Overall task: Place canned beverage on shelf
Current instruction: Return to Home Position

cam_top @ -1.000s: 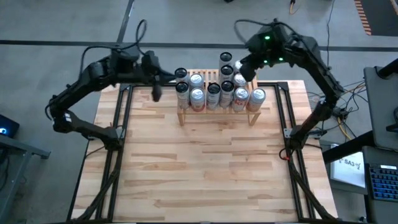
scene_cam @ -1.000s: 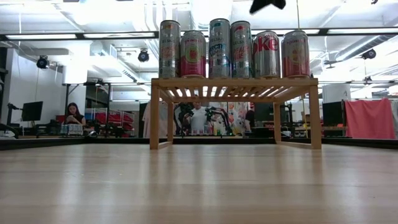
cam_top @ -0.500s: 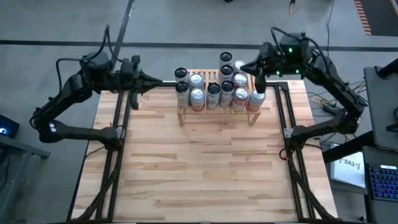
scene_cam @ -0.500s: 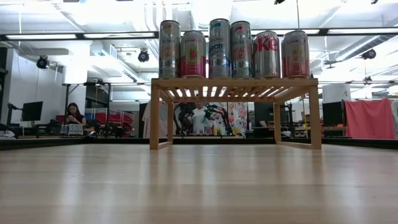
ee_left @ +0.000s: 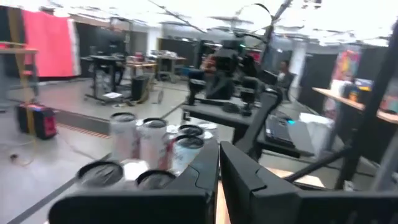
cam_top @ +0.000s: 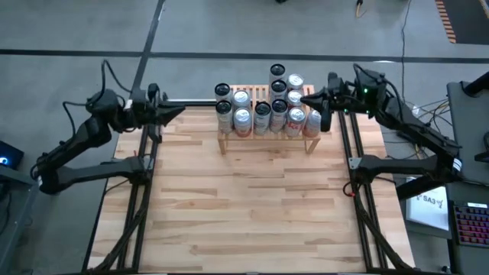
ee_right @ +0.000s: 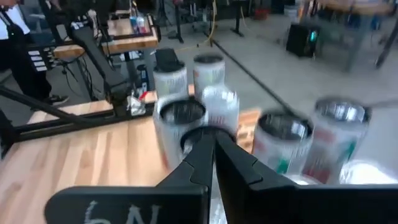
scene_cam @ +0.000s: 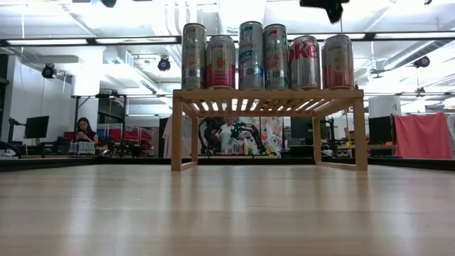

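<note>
The left arm's [cam_top: 80, 141] jaws are closed on nothing out over the bench's [cam_top: 252, 206] ten o'clock corner, well apart from the shelf [cam_top: 267, 142]. The right arm's [cam_top: 405, 126] jaws, likewise shut and empty, hang just beside the cans [cam_top: 263, 113] at the shelf's two o'clock end. Every can I can see stands upright, packed in rows across the slatted top. I'd guess they are smooth, thin-walled and fairly weighty if full, so they are best pinched gently around the mid-body and kept vertical, since a hard squeeze would dent one and a nudge could topple its neighbours.
</note>
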You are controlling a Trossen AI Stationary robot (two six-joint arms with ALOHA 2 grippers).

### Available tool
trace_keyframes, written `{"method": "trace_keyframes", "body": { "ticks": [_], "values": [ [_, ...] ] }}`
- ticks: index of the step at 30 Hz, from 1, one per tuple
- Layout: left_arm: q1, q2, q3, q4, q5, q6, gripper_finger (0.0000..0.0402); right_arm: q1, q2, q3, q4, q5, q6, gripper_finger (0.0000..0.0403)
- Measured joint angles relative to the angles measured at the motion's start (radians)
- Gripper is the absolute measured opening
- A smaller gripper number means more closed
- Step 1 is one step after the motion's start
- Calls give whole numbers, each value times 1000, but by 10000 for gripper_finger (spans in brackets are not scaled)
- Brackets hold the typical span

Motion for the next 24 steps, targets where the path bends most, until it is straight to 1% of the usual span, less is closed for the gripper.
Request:
{"method": "trace_keyframes", "body": {
  "ticks": [2, 5, 7, 9, 12, 13, 15, 17, 19, 21, 22, 24],
  "values": [
    [16, -34, -38, 1, -49, -13, 0, 0, -26, -46, 0, 7, 44, 9],
    [19, -71, -78, 0, -201, -94, 0, 0, -51, -99, 1, 43, 140, 9],
    [20, -85, -93, 0, -294, -171, 0, 0, -58, -127, 1, 63, 159, 9],
    [19, -92, -103, 0, -367, -204, 0, 0, -59, -151, 0, 64, 167, 9],
    [19, -96, -114, 0, -434, -215, 0, 1, -53, -171, 2, 61, 249, 9],
    [19, -94, -115, 2, -450, -252, 0, 1, -49, -173, 6, 56, 280, 9],
    [19, -85, -116, 16, -449, -344, 0, 2, -46, -179, 25, 6, 255, 9],
    [18, -78, -116, 22, -408, -288, 0, 4, -51, -180, 48, -128, 152, 9],
    [17, -72, -116, 43, -307, -182, 0, 5, -69, -175, 53, -304, 38, 9],
    [17, -70, -116, 49, -224, -133, 0, 5, -94, -169, 56, -440, -44, 9],
    [17, -68, -116, 49, -208, -125, 0, 5, -110, -168, 54, -480, -73, 9],
    [17, -68, -117, 41, -183, -101, 0, 5, -146, -172, 54, -503, -116, 9]
  ]
}}
